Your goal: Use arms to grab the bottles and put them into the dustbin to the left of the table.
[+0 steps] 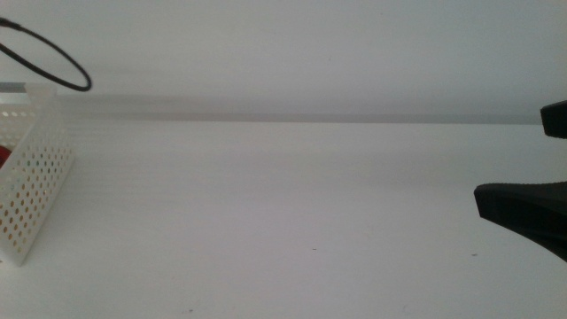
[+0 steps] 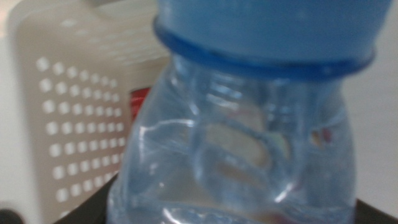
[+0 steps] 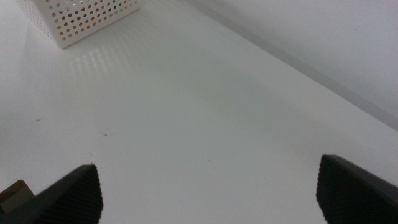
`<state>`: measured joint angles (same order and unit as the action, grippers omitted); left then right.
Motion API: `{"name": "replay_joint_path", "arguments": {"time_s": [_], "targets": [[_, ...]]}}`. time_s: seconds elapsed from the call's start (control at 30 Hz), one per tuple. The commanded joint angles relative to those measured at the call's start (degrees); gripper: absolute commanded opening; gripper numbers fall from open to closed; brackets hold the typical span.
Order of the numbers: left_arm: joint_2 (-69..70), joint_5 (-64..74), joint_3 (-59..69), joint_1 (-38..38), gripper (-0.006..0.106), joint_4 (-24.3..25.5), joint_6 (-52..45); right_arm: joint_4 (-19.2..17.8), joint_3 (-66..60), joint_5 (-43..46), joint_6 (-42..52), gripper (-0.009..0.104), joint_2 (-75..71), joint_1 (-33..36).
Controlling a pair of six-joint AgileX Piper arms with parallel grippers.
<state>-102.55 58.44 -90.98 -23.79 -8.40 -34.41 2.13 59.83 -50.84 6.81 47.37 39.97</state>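
The left gripper [image 2: 236, 214] clasped the clear water bottle [image 2: 236, 149], blue cap [image 2: 267, 25] up, close beside the perforated white dustbin [image 2: 74, 124]; a red item [image 2: 138, 102] lay inside. No writing was legible. The right gripper [image 3: 208, 186] hovered spread apart over the white table [image 3: 199, 112].
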Motion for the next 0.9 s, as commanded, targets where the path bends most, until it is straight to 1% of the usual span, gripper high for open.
{"name": "replay_joint_path", "arguments": {"time_s": [0.0,0.2,0.53,0.6,0.67,0.7,0.73,0.77,0.87], "targets": [[-1.0,-0.2,-2.6,-1.7,-0.002,-0.2,-0.3,-0.2,0.3,0.6,0.5,0.092,-0.2,0.1],[-3.9,-3.8,-3.2,-3.3,-0.002,-0.2,-0.3,-0.2,0.3,0.6,0.5,0.092,-0.2,0.1],[-7.5,-4.4,-2.9,-3.4,-0.002,-0.1,-1.4,-0.2,0.3,0.6,0.5,0.092,-0.2,0.1],[-7.7,-4.2,-2.9,-3.4,0.0,-0.2,-1.4,-0.2,0.3,0.6,0.5,0.092,-0.2,0.1],[-7.8,-3.7,-2.9,-3.4,0.003,-0.1,-1.3,-0.2,0.3,0.6,0.5,0.092,-0.2,0.1],[-7.8,-3.5,-2.9,-3.4,0.011,0.0,-1.3,-0.2,0.3,0.6,0.5,0.092,-0.2,0.1],[-7.8,-3.3,-2.9,-3.4,0.015,0.0,-1.3,-0.2,0.3,0.6,0.5,0.092,-0.2,0.1],[-7.8,-2.1,-2.9,-3.4,0.05,-0.2,-1.3,-0.2,0.3,0.6,0.5,0.092,-0.2,0.1],[-7.8,-1.0,-2.9,-3.4,0.078,-0.1,-0.3,-0.2,0.3,0.6,0.5,0.092,-0.2,0.1]]}}
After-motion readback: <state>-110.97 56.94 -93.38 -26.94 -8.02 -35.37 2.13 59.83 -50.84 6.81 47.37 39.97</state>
